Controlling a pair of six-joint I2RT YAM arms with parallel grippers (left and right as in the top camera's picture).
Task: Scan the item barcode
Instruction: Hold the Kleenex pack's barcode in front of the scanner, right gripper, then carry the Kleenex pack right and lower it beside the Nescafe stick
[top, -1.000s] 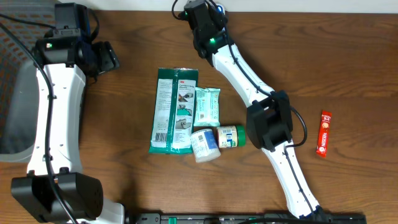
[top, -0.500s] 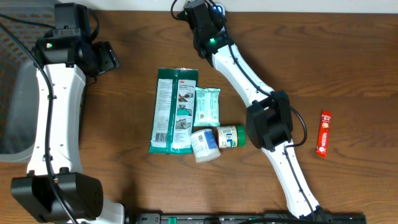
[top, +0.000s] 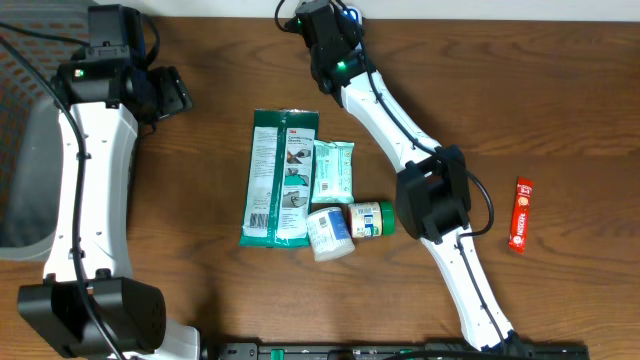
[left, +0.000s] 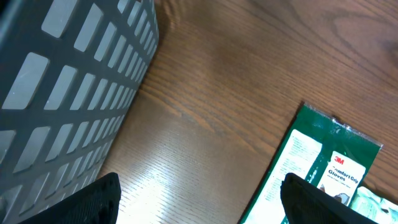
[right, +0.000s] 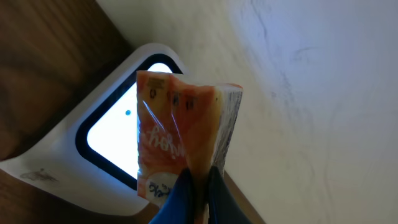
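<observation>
Packet (right: 180, 137) stays pinched in right gripper (right: 199, 186) before scanner (right: 106, 134), nothing moved.

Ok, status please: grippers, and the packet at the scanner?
Right gripper shut on orange packet, held before lit scanner. Left gripper open, empty, beside grey basket. Nothing blocking.

Not much you can actually read here. The green package (left: 323, 168) has a white panel with "3M" on it and "Comfort Grip Gloves" right underneath; the fine print down its side is way too small. The orange packet (right: 180, 143) has white script lettering, but I can't make it out through the crinkles. The red stick (top: 520, 214) has white lettering along its length, unreadable. Same goes for the labels on the wipes pack (top: 332, 172), the white tub (top: 330, 233) and the green-lidded jar (top: 371, 219).
</observation>
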